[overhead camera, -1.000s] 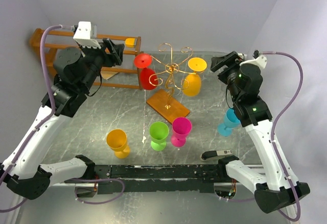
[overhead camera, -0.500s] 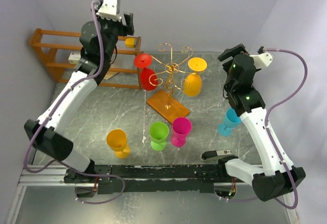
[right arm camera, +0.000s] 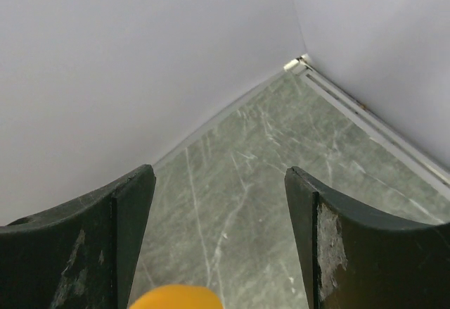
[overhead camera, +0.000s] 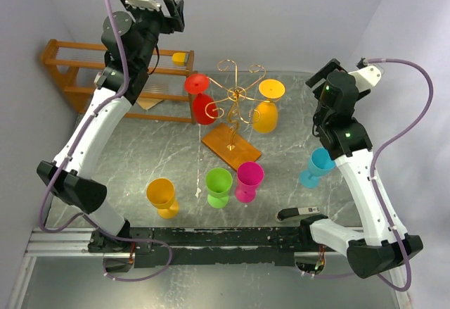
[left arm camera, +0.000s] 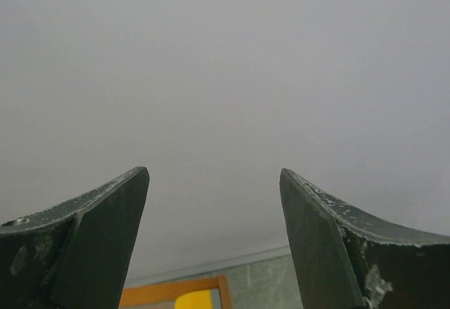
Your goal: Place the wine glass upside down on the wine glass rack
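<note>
The wine glass rack (overhead camera: 237, 98), a gold wire tree on an orange-brown base (overhead camera: 230, 147), stands at mid-table. A red wine glass (overhead camera: 202, 102) and a yellow one (overhead camera: 266, 109) hang upside down on it. Several glasses stand upright in front: orange (overhead camera: 162, 196), green (overhead camera: 218, 186), magenta (overhead camera: 249, 180), cyan (overhead camera: 316, 167). My left gripper (overhead camera: 176, 13) (left arm camera: 214, 182) is raised high by the back wall, open and empty. My right gripper (overhead camera: 322, 75) (right arm camera: 219, 179) hovers open right of the rack, with the yellow glass's edge (right arm camera: 176, 298) just below its fingers.
A brown wooden shelf unit (overhead camera: 70, 77) stands at the back left with a yellow block (overhead camera: 181, 58) (left arm camera: 197, 300) on it. A black tool (overhead camera: 299, 214) lies near the front edge. Walls close in behind and on the right.
My left arm has swung up and back, from beside the shelf unit to high against the wall, its jaws spreading wider. My right arm rose slightly.
</note>
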`<state>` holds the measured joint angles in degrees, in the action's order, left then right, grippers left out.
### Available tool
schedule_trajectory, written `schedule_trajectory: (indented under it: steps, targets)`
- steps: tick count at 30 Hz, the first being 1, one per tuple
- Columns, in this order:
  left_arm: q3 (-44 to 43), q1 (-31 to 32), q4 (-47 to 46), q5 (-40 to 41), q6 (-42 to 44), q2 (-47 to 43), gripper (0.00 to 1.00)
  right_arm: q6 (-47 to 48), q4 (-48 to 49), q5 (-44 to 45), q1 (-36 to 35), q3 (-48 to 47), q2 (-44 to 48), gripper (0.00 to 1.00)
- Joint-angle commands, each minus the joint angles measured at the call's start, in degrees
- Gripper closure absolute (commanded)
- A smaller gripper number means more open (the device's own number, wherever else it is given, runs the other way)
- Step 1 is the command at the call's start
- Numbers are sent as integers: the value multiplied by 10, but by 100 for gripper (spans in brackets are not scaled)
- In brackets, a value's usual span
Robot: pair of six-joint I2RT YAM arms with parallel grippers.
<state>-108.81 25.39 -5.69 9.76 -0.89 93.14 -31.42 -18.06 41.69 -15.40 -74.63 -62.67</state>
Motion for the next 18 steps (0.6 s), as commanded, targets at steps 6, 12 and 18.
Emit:
schedule_trajectory:
  steps: [6,12,18]
  targets:
    - [55,0,60,-63,-109,-75,15,-34,-357,-2,6,-83,40,28]
    - [88,0,77,-77,-132,-113,15,-138,-534,-54,8,-45,26,35]
    - [95,0,90,-73,-136,-130,16,-188,-577,-84,13,6,18,37]
